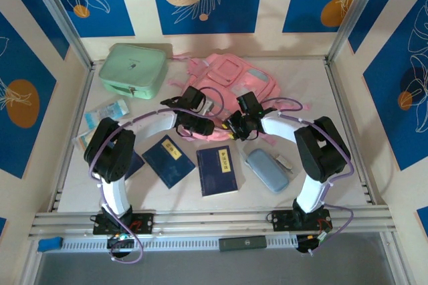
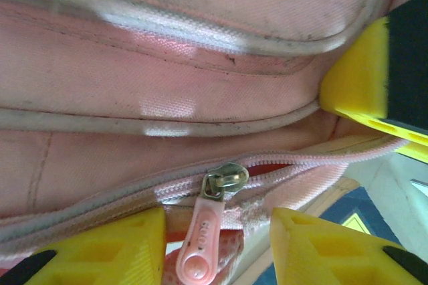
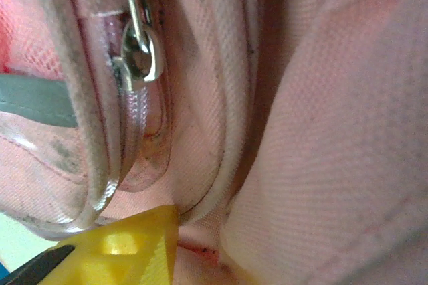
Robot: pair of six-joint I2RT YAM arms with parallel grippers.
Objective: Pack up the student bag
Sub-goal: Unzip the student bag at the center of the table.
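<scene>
Student bag (image 1: 231, 77): upper centre of surface (image 1: 314, 81), zip barely parted.
Left end effector (image 2: 217, 231): half-spread astride zip pull (image 2: 199, 245), holding nothing.
Right end effector (image 1: 235, 126): at the bag's near edge; spread cannot be told.
Unpacked: three blue booklets (image 1: 217, 170), pencil case (image 1: 267, 170), mint zip case (image 1: 132, 69).
Packing judged hardly begun.

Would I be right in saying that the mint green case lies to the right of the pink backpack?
Not quite: the mint green case lies to the left of the pink backpack, as the top external view shows.
</scene>
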